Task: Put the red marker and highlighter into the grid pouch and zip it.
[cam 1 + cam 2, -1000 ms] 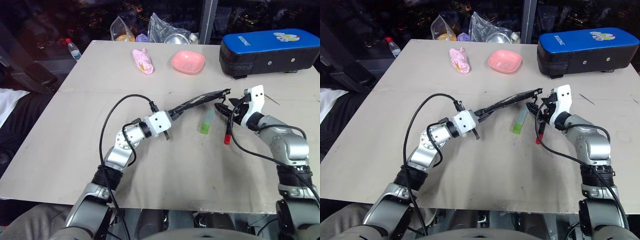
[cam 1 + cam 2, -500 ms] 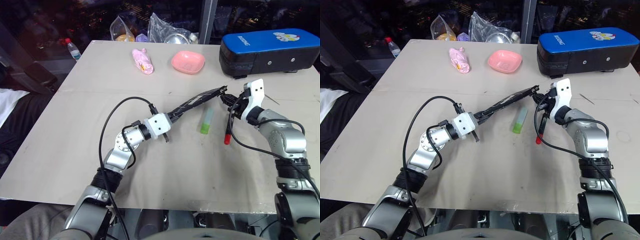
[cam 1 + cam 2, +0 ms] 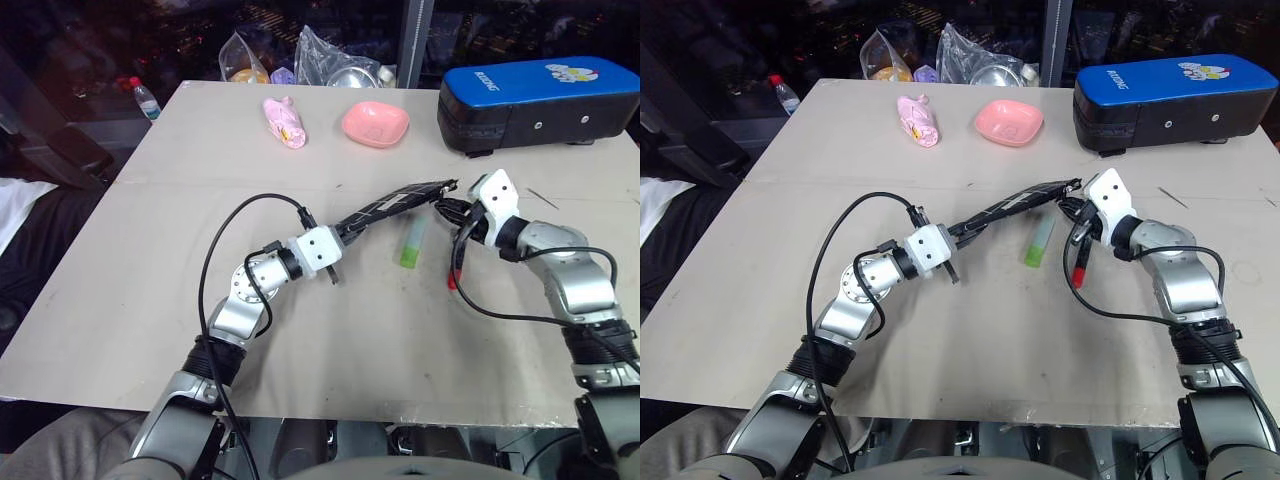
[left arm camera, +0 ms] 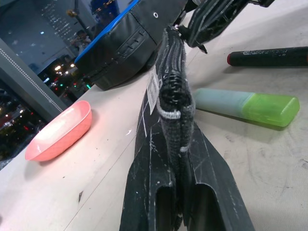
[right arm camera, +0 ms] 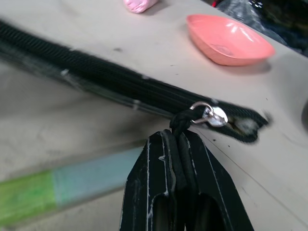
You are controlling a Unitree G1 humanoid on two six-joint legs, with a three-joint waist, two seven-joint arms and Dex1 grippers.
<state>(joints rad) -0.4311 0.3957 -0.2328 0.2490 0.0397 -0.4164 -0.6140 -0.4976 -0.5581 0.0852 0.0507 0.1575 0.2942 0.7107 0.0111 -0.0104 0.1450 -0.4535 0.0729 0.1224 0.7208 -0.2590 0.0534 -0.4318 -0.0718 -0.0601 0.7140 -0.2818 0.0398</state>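
Black fabric with thin white lines, the grid pouch hangs edge-up above the pale worktop, stretched between the two hands. The left hand pinches one end of the pouch, its fingers pressed together on the cloth. The right hand has its fingers closed on the black zipper pull at the pouch's other end, beside a small silver ring.

The highlighter lies flat on the worktop just below the pouch, its mint cap toward the far side. The red marker lies just beside it, under the right arm, red end nearest the robot. Both are outside the pouch.

At the far edge sit a pink dish, a pink wrapped item and a blue-and-black case.
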